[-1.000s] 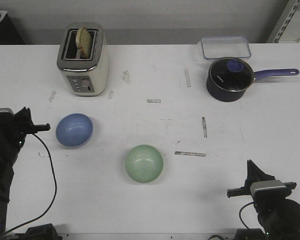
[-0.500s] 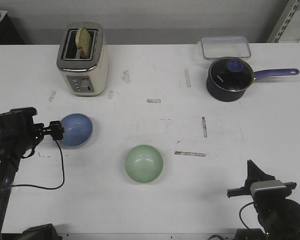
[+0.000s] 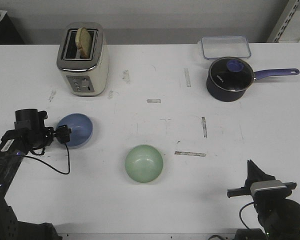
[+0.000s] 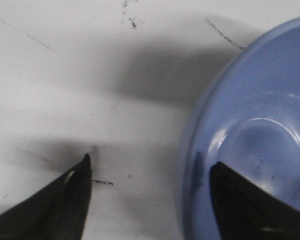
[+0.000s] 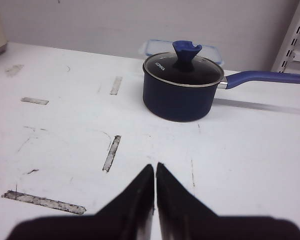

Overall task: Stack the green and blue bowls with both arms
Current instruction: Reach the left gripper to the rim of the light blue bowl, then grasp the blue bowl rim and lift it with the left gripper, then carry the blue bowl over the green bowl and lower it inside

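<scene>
The stacking has hardly begun: the blue bowl [image 3: 75, 130] and the green bowl [image 3: 144, 163] sit apart on the white tabletop [image 3: 155, 75], both upright and empty, neither lifted. The left gripper [image 3: 66, 134] is at the blue bowl's rim on the side away from the green bowl, its fingers spread; in the left wrist view one finger [image 4: 240, 205] lies over the bowl's inside and the other [image 4: 60, 200] over the bare tabletop outside the wall, so the rim stands between them, not yet pinched as far as can be told. The green bowl lies well beyond those fingers, on the far side of the blue bowl from them, with nothing touching it. The right gripper [image 5: 155, 197] hangs still well above the tabletop with its fingers pressed together and empty, pointing toward the saucepan [image 5: 184, 85] far ahead of them, and the green bowl is out of its wrist view, off to the side of those fingers. A toaster [image 3: 83, 58] and a clear lidded box [image 3: 225, 47] stand further off and play no part. Judging from this, everything is left: closing on the blue rim, lifting, carrying one bowl over the other and setting it inside, with the right arm yet to take any share
</scene>
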